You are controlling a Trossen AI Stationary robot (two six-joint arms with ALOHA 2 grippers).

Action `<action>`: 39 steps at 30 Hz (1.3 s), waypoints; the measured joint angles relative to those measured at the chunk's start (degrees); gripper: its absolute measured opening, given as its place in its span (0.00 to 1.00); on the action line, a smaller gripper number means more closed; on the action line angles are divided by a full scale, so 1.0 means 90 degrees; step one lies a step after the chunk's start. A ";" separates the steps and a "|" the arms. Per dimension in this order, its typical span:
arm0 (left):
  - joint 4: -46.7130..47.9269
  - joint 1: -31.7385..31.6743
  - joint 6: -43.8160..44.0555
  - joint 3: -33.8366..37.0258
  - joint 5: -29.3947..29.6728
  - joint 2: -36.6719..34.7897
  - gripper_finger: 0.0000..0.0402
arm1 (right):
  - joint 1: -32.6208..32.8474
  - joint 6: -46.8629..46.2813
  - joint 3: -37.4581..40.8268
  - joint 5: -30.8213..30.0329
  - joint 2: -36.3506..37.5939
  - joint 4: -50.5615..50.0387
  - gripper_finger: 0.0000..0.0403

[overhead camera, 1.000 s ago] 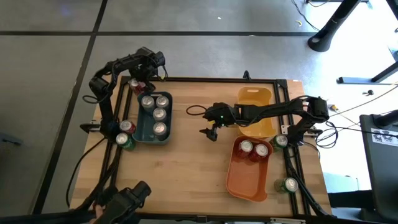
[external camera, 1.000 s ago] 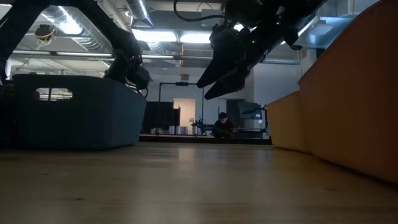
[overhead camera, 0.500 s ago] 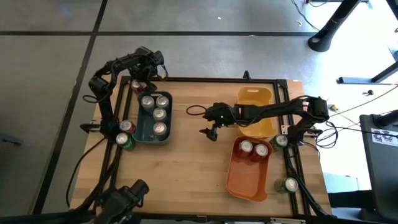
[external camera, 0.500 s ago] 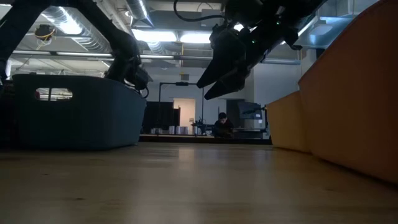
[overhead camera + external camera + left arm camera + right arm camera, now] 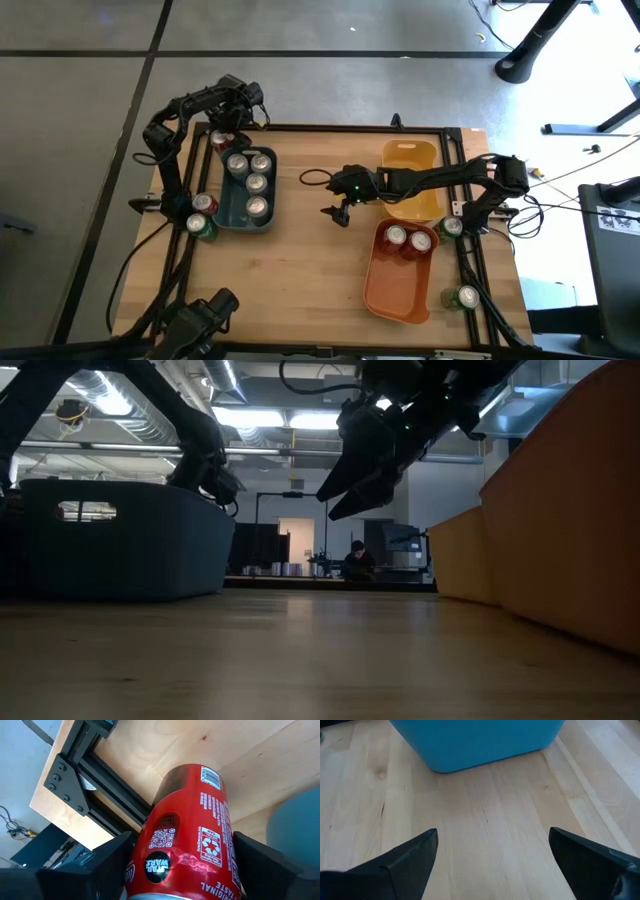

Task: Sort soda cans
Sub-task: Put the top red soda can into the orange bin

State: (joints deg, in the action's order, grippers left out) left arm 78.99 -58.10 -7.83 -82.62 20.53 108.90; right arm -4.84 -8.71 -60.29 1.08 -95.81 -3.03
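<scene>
I find my left gripper at the far left corner of the tabletop, just behind the blue bin. Its fingers stand on either side of a red can (upright, beside the black frame rail); I cannot tell whether they press on it or merely flank it.

My right gripper hangs open over bare wood near the middle of the tabletop, holding nothing.

Four cans sit in the blue bin. Two cans lie in the orange bin. The yellow bin stands behind the orange one. Two cans stand at the left edge, and two more cans at the right edge.
</scene>
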 joint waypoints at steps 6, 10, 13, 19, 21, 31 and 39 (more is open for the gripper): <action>-0.0066 0.0145 -0.0031 -0.0282 0.0315 -0.0056 0.73 | 0.0000 0.0000 0.0000 0.0000 0.0002 -0.0020 0.94; -0.0042 0.0274 -0.0042 -0.0601 0.0385 -0.0304 0.72 | 0.0000 0.0001 0.0000 -0.0061 0.0002 -0.0088 0.94; 0.0088 0.0389 -0.0003 -0.0880 0.0506 -0.0521 0.72 | -0.0010 0.0005 0.0000 -0.0073 0.0064 -0.0228 0.94; 0.0174 0.0868 0.0078 -0.1369 0.0497 -0.1116 0.71 | -0.0010 0.0043 -0.0002 -0.0453 0.0582 -0.0630 0.94; 0.0164 0.1081 0.0179 -0.1523 0.0501 -0.1297 0.71 | -0.0010 0.0047 -0.0002 -0.0540 0.0824 -0.0868 0.94; -0.0032 0.2809 0.0641 -0.1736 0.0416 -0.2031 0.71 | 0.0000 -0.0372 -0.0007 -0.0304 0.1909 -0.2019 0.94; -0.0444 0.4525 0.0966 -0.1692 0.0215 -0.2101 0.70 | 0.0680 -0.0993 -0.0007 -0.0482 0.2379 -0.2870 0.94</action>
State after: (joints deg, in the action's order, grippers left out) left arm 74.99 -17.37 0.86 -97.85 22.46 90.00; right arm 1.28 -17.65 -60.36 -3.25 -74.40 -28.85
